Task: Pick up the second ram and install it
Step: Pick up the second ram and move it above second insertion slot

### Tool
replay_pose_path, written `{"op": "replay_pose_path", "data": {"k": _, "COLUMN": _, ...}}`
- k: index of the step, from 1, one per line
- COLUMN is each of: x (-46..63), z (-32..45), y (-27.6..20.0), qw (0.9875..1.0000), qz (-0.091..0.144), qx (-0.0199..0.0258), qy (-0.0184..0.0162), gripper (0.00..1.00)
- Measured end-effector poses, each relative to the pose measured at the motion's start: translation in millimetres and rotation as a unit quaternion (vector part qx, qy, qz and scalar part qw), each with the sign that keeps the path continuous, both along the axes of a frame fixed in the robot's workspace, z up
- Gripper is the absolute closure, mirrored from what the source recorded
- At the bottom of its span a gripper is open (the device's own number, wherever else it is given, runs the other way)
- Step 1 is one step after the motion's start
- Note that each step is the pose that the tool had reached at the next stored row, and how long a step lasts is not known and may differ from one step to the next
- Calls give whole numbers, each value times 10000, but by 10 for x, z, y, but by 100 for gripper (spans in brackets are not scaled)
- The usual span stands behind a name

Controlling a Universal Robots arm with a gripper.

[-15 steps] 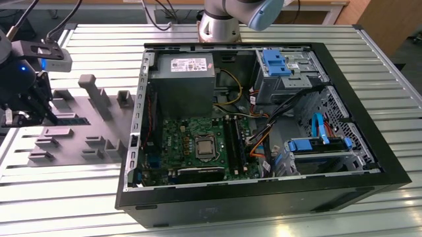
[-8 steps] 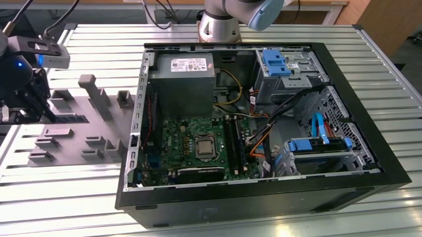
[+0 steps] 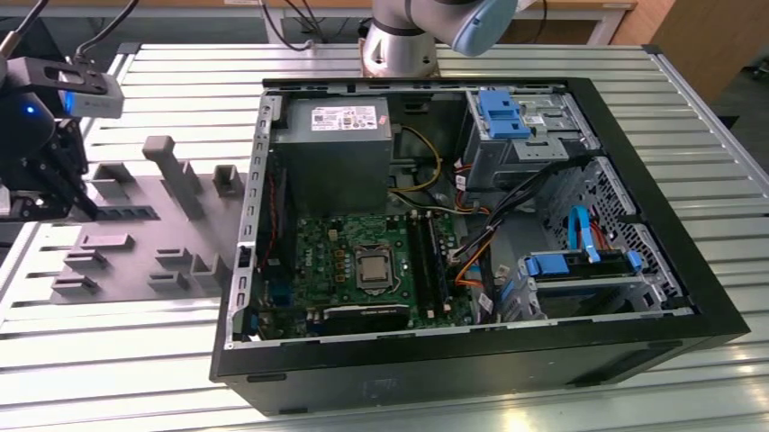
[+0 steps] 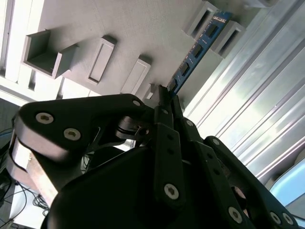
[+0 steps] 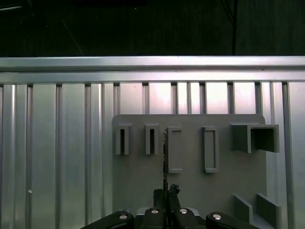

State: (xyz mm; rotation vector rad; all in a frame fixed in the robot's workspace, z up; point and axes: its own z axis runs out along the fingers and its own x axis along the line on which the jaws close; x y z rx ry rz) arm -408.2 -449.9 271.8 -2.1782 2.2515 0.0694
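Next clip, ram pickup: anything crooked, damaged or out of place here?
Nothing stands out. The gripper is closed on one end of the ram stick, which runs straight out from it over the grey holder plate. The computer case lies open on the table.

Overhead light falling bright on slatted table [image 3: 132, 360]; slats throwing white glare in exterior view, streaking pale in second wrist view. Computer case [image 3: 481, 364] walls shading own interior, motherboard [image 3: 360, 261] sitting dim. Small blue light [image 3: 27, 110] glowing at exterior view's left. Grey holder plate [image 5: 200, 191] lighting evenly in first wrist view, pockets casting short soft shadows; background beyond table edge going near black. Gripper [image 4: 166, 98], clamped on second ram [image 4: 198, 47], reading as black silhouette close to lens; ram's blue face catching light.
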Motion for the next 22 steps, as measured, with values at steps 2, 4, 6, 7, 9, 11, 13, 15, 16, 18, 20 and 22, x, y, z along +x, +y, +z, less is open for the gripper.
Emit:
{"op": "replay_pose_path", "data": {"k": 2, "x": 0, "z": 19, "y": 1, "qw": 10000, "qz": 0, "qx": 0, "qy": 0, "gripper": 86}}
{"op": "replay_pose_path", "data": {"k": 4, "x": 0, "z": 38, "y": 2, "qw": 10000, "qz": 0, "qx": 0, "qy": 0, "gripper": 86}}
{"op": "replay_pose_path", "data": {"k": 6, "x": 0, "z": 56, "y": 3, "qw": 10000, "qz": 0, "qx": 0, "qy": 0, "gripper": 86}}
{"op": "replay_pose_path", "data": {"k": 7, "x": 0, "z": 65, "y": 3, "qw": 10000, "qz": 0, "qx": 0, "qy": 0, "gripper": 86}}
{"op": "replay_pose_path", "data": {"k": 9, "x": 0, "z": 81, "y": 5, "qw": 10000, "qz": 0, "qx": 0, "qy": 0, "gripper": 86}}
{"op": "replay_pose_path", "data": {"k": 11, "x": 0, "z": 98, "y": 6, "qw": 10000, "qz": 0, "qx": 0, "qy": 0, "gripper": 86}}
{"op": "replay_pose_path", "data": {"k": 13, "x": 0, "z": 116, "y": 8, "qw": 10000, "qz": 0, "qx": 0, "qy": 0, "gripper": 86}}
{"op": "replay_pose_path", "data": {"k": 15, "x": 0, "z": 133, "y": 9, "qw": 10000, "qz": 0, "qx": 0, "qy": 0, "gripper": 86}}
{"op": "replay_pose_path", "data": {"k": 16, "x": 0, "z": 141, "y": 10, "qw": 10000, "qz": 0, "qx": 0, "qy": 0, "gripper": 86}}
{"op": "replay_pose_path", "data": {"k": 18, "x": 0, "z": 157, "y": 11, "qw": 10000, "qz": 0, "qx": 0, "qy": 0, "gripper": 86}}
{"op": "replay_pose_path", "data": {"k": 20, "x": 0, "z": 174, "y": 12, "qw": 10000, "qz": 0, "qx": 0, "qy": 0, "gripper": 86}}
{"op": "replay_pose_path", "data": {"k": 22, "x": 0, "z": 190, "y": 14, "qw": 10000, "qz": 0, "qx": 0, "qy": 0, "gripper": 86}}
